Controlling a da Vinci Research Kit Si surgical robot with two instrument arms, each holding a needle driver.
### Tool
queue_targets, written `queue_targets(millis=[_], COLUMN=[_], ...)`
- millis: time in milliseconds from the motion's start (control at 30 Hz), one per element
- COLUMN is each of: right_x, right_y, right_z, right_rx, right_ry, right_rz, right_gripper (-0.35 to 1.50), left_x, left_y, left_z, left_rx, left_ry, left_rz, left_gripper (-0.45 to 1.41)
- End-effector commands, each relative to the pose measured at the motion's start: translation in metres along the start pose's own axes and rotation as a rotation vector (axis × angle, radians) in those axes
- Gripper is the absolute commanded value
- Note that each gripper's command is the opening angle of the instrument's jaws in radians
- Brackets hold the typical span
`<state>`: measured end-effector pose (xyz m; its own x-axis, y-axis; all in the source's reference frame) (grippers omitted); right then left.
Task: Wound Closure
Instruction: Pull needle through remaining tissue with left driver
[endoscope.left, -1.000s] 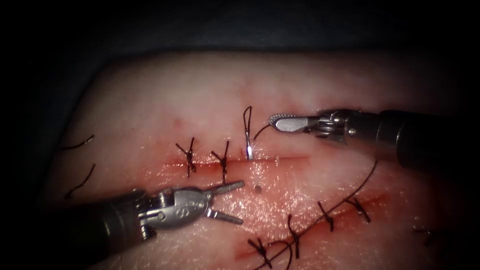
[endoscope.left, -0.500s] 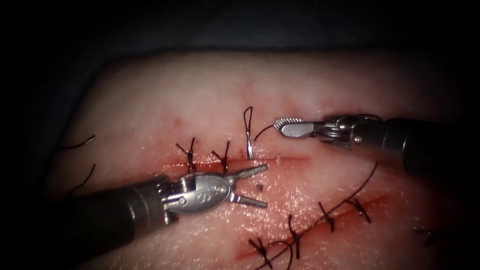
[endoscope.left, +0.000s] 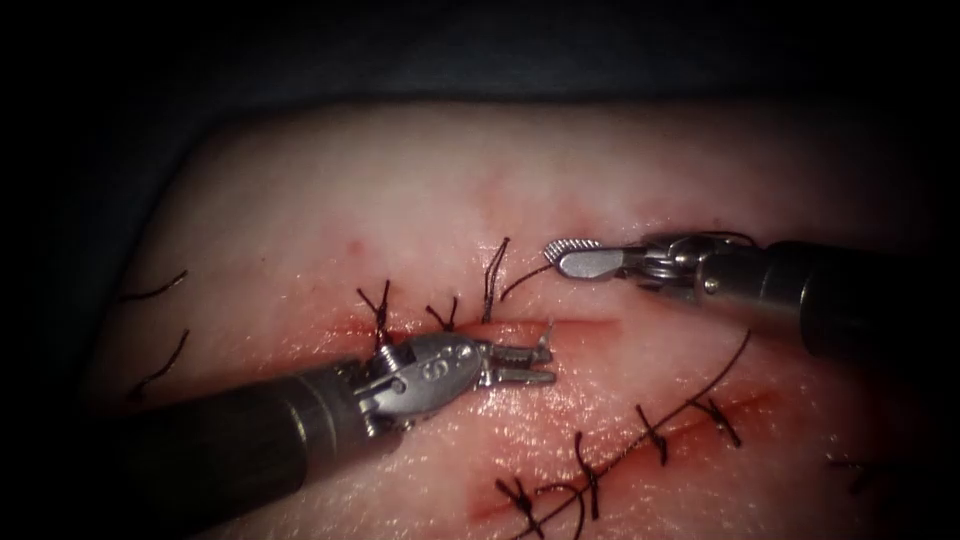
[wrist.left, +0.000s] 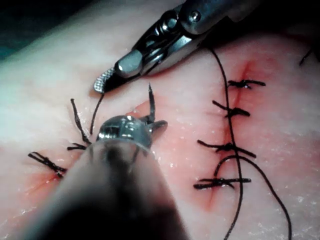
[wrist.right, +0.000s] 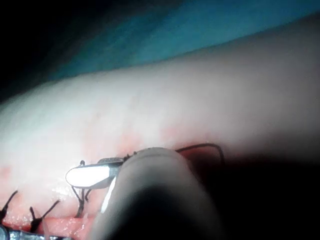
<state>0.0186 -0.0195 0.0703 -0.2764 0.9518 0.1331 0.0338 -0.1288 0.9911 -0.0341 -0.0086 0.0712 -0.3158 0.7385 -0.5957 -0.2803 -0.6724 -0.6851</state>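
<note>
Across the tissue (endoscope.left: 400, 190) runs a cut (endoscope.left: 590, 322), w/ two stitches (endoscope.left: 380, 310) closing its left part. L tool (endoscope.left: 520, 365) lies low along the cut, jaws open around the needle (endoscope.left: 547, 335) just behind its tip. The tip pokes up at the cut right of the stitches; the rest is buried in tissue. R tool (endoscope.left: 565, 255) sits beyond the cut, jaws barely parted and seemingly pinching the thread (endoscope.left: 490, 280) end at their tips, though that's hard to confirm. Thread dips into tissue near the needle.
</note>
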Motion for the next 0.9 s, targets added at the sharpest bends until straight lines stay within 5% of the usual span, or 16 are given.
queue_targets(millis=[33, 200, 533, 900], right_x=[0.0003, 0.0003, 0.0, -0.0003], right_y=[0.0002, 0.0003, 0.0008, 0.0014], right_z=[0.0013, 0.0012, 0.0014, 0.0014], right_rx=[0.004, 0.004, -0.004, -0.017], right_ry=[0.0, 0.0, 0.0, 0.001], right_rz=[-0.002, -0.003, -0.009, -0.016], right_gripper=[0.95, 0.91, 0.81, 0.68], left_x=[0.0006, 0.0009, 0.0028, 0.0066], left_y=[-0.0004, 0.0, 0.0008, 0.0037], left_z=[0.0007, 0.0004, -0.0018, -0.004], left_rx=[-0.002, -0.018, -0.205, -0.339], left_ry=[0.002, -0.001, 0.047, -0.031], left_rz=[-0.011, -0.103, -0.293, -0.679], left_gripper=[-0.45, -0.45, -0.45, -0.45])
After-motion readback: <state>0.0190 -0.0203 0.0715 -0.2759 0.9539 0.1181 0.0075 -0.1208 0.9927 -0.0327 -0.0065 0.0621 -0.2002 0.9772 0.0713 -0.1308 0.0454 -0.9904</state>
